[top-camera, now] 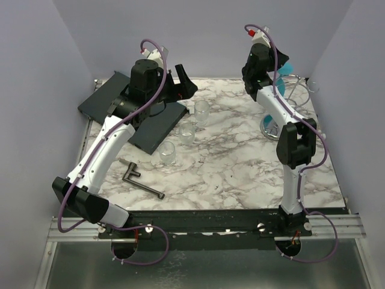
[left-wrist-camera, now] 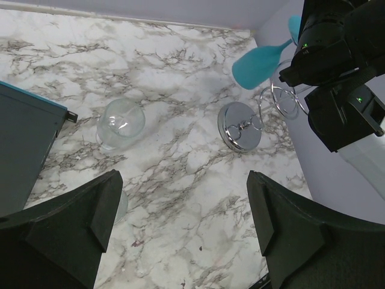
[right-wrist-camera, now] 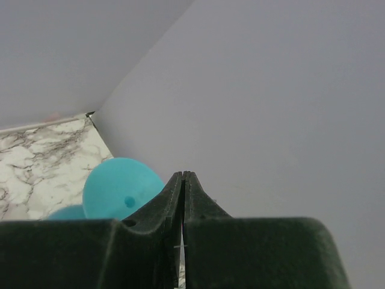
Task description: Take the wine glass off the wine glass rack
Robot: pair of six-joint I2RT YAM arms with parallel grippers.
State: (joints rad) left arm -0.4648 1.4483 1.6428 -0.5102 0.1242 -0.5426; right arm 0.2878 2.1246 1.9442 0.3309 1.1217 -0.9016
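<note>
Presently, the task is judged unfinished. The teal glass (left-wrist-camera: pixel 258 63) hangs tilted at the upper right of the left wrist view, bowl lowest, just above the wire loops of the rack (left-wrist-camera: pixel 240 125). Whether its foot rests on a loop cannot be told. The right end effector (right-wrist-camera: pixel 183 176) has its fingers pressed together close beside the foot. No stem shows between them, so a hold is unconfirmed. The left end effector (left-wrist-camera: pixel 180 229) is spread wide and carries nothing, over the table (left-wrist-camera: pixel 180 180). Left to do, in my judgement: secure the stem and draw the glass clear of the rack. No brand, label or writing is legible.
</note>
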